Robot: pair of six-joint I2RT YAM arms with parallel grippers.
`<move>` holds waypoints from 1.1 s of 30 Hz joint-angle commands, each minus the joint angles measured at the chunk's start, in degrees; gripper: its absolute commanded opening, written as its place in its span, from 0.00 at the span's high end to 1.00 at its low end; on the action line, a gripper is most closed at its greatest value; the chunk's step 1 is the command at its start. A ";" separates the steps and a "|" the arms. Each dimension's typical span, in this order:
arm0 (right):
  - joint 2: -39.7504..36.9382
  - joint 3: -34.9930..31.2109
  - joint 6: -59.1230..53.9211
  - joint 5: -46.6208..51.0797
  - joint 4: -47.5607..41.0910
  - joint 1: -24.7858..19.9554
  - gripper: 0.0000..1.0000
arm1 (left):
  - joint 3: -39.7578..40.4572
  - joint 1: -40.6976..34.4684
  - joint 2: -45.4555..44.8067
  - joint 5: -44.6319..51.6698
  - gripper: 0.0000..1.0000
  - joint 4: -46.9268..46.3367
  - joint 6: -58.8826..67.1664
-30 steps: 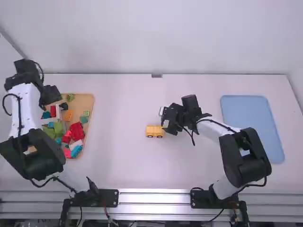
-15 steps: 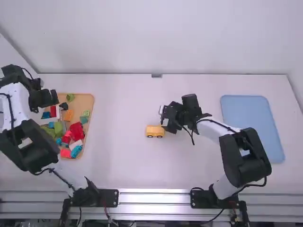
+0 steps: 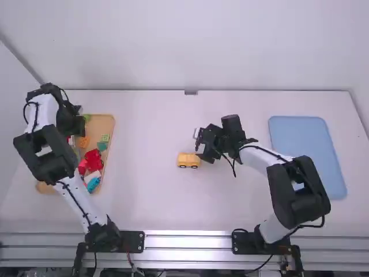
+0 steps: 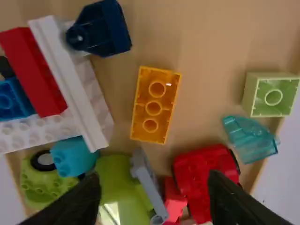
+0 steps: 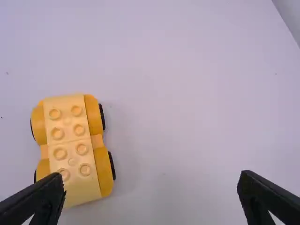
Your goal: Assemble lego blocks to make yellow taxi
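In the high view, I have the yellow car base (image 3: 188, 161) on the bench (image 3: 144, 202), between the two arms. The right tool (image 3: 202, 148) is just beside it, on its right and slightly farther up the bench. The fingers of this tool stand wide apart with nothing held between them; whether one touches the car base I cannot tell. The left tool (image 3: 75, 127) is over the far left part of the wooden tray (image 3: 104, 122), its fingers only partly open and holding nothing.

The high view gives me the car base's near side, with two wheels, and the blue tray (image 3: 308, 156) well apart at the right. The right wrist view gives its top: two rows of round studs, with dark wheel edges along both long sides.

In the left wrist view I read the tray's contents in detail: an orange-yellow brick (image 4: 154, 105) lies hollow side up, three round tubes within, near a white piece (image 4: 70, 84). Around it are a red wheeled piece (image 4: 201, 173), a pale green brick (image 4: 255, 93) and a translucent teal piece (image 4: 253, 140).
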 commanded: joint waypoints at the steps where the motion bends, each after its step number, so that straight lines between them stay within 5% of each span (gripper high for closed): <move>1: -1.16 0.46 0.61 -0.50 0.07 0.09 0.02 | 0.85 -0.11 1.53 -1.11 0.50 0.28 -0.35; 22: -1.16 0.46 0.59 -0.57 -0.11 0.17 0.02 | -14.86 0.79 1.84 -1.14 0.48 19.19 2.84; 33: -1.16 0.46 0.57 -0.55 -0.31 0.15 0.01 | -18.47 2.08 1.84 3.02 0.71 22.73 3.30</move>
